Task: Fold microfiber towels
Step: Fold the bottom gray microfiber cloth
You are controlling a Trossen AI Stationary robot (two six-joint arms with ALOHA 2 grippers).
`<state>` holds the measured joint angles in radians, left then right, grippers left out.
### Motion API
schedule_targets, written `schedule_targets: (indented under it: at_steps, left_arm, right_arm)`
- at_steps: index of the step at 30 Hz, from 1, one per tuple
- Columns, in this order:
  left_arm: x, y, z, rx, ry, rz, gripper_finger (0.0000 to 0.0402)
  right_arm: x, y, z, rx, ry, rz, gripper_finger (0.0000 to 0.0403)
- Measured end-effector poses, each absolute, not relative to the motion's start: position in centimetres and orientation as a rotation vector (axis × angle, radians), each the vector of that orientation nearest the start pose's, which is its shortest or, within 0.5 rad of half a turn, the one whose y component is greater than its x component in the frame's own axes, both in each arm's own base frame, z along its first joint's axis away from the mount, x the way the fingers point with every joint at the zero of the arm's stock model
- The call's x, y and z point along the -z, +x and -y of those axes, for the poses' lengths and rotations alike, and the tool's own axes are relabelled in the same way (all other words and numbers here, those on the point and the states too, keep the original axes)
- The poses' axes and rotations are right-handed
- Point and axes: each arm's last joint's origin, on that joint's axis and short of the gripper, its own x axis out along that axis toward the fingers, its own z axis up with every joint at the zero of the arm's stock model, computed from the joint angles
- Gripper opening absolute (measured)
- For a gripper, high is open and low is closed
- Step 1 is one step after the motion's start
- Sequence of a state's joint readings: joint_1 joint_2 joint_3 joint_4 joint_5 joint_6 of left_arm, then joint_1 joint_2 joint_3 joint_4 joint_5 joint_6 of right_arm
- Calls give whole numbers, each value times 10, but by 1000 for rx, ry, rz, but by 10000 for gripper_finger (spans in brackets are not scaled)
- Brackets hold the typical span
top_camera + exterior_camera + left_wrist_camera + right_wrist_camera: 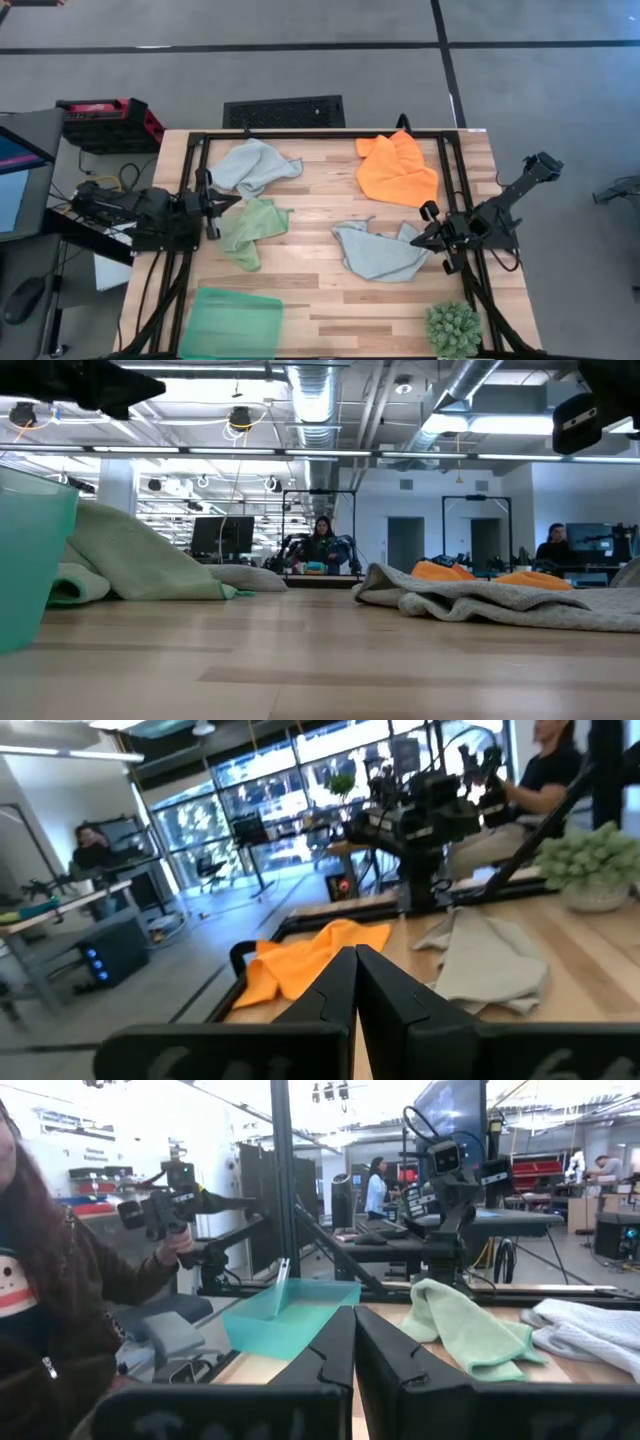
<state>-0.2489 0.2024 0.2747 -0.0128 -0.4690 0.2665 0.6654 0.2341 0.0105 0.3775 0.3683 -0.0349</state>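
Folding looks not yet begun: four crumpled towels (380,252) lie spread across the table (320,300), both the left gripper (212,205) and right gripper (428,232) clenched empty at its sides, so one must open and reach in.

Table (330,200) pale wood planks w/ low sheen, towels (398,170) soft matt cloth, tray (232,322) translucent plastic.

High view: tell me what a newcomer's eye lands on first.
The bright orange towel stands out, crumpled near the table's far right corner. Three paler towels lie unfolded around it: a grey-blue one at far left, a light green one below it, another grey-blue one mid-right. The left pincer and right pincer sit shut at opposite table sides, holding nothing.
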Motion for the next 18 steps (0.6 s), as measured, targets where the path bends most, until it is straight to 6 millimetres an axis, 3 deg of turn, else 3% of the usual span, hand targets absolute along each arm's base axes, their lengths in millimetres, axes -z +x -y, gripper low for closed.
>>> schedule_targets:
  at_steps: [7,12,18]
  left_arm:
    - [-258,123,17,-235,263,-137,0]
    - [-269,135,21,-189,279,-157,0]
    - [-269,144,24,-165,221,-154,0]
  right_arm:
    - [-188,92,-58,-275,53,153,32]
    - [-197,93,-55,-169,31,91,8]
    - [-215,94,-53,-83,-14,-19,7]
